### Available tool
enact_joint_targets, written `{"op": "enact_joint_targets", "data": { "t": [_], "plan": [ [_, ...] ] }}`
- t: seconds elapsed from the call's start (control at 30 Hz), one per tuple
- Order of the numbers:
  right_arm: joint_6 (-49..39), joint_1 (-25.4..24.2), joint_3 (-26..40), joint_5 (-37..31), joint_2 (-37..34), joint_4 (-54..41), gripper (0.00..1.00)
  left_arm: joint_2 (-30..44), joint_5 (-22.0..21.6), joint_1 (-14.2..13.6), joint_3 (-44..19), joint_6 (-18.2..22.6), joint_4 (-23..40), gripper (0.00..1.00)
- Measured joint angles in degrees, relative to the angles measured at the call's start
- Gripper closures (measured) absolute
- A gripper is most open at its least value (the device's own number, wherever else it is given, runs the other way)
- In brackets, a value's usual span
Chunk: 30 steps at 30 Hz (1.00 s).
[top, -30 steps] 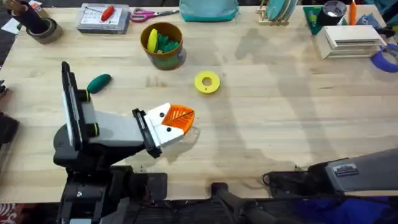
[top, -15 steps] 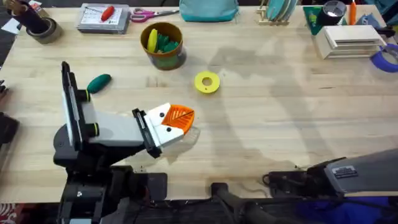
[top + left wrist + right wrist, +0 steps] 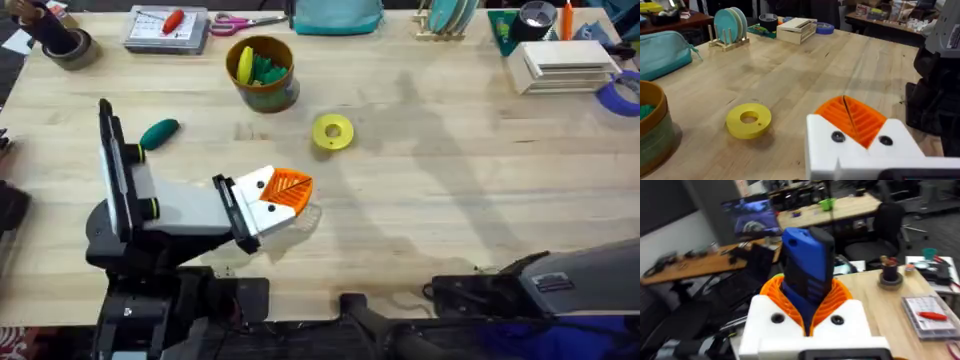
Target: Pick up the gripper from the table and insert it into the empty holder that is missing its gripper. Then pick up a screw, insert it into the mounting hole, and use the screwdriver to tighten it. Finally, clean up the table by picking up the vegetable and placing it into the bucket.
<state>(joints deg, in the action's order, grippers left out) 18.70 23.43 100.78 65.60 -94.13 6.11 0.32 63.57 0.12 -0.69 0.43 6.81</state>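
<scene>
Right wrist view: the right gripper (image 3: pixel 807 312) is clamped on the blue screwdriver (image 3: pixel 807 272), lifted off the counter (image 3: pixel 480 170). Left gripper (image 3: pixel 290 192) rests pressed together. The vegetable (image 3: pixel 159 132) lies near the bucket (image 3: pixel 262 75). Keep the screwdriver upright while lowering.

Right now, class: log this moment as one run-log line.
left gripper: shut, empty, low over table | right gripper: shut on screwdriver | vegetable: outside bucket

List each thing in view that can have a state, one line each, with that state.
left gripper: shut, empty, resting low over the table
right gripper: shut on the screwdriver
vegetable: lying on the table, outside the bucket
yellow ring: lying flat
</scene>
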Motion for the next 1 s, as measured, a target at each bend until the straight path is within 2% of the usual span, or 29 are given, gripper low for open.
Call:
{"op": "enact_joint_targets", "data": {
  "t": [0.27, 0.67, 1.0],
  "plan": [
    [-3.87, 2.74, -0.03, 5.81, 0.0, 0.22, 0.975, -0.02, 0.0, 0.0, 0.0, 0.0, 0.0, 0.997],
    [-6.18, 7.69, -3.39, 4.62, 0.48, 0.27, 0.975, -0.01, 0.0, 0.0, 0.0, 0.0, 0.0, 0.997],
    [-9.89, 8.71, -12.44, 1.08, 10.49, 0.19, 0.975, 0.0, 0.02, 0.0, 0.0, 0.0, 0.0, 0.997]
  ]
}}
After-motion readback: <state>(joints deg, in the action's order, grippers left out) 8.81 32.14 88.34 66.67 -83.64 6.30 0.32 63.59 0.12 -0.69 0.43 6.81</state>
